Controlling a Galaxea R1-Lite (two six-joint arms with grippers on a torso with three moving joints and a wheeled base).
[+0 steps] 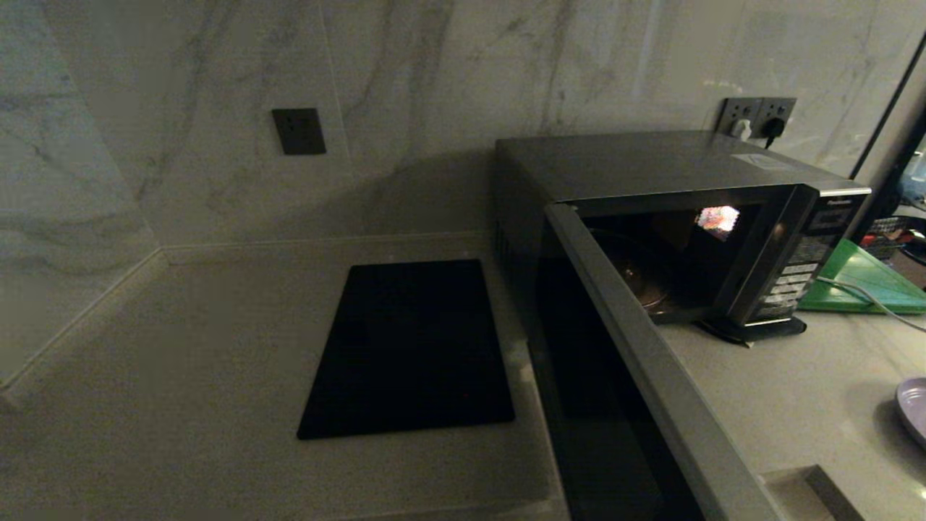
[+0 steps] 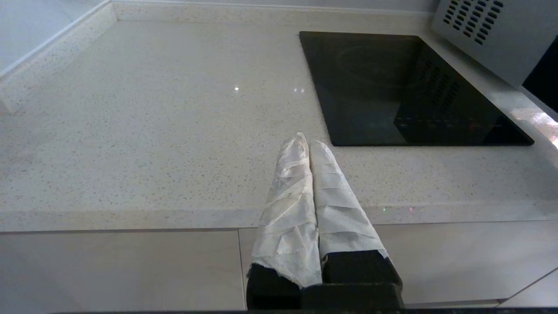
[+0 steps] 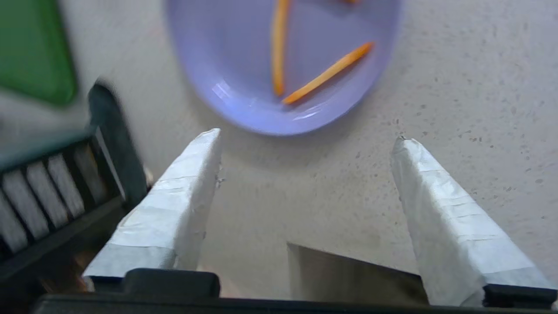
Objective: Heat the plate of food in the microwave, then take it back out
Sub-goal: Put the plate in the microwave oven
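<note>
Two claws: right claw [image 3: 305,139] spread near plate of food [image 3: 244,56]; left claw [image 2: 308,141] closed, beside cooktop [image 2: 392,87].

The head camera looks down on the microwave [image 1: 673,217] and cooktop [image 1: 412,347], shared with the left wrist camera; the right wrist camera hovers close above the plate of food [image 3: 244,65].

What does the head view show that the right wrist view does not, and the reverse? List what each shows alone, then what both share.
Head view only: the microwave's open door, the black cooktop beside it, and wall sockets.

Right wrist view only: the right gripper, open above the counter just short of the plate, and the yellow-orange sticks on it.

Both: the plate of food, a mere sliver at the head view's edge, the green board, the microwave's control panel and the pale countertop.
</note>
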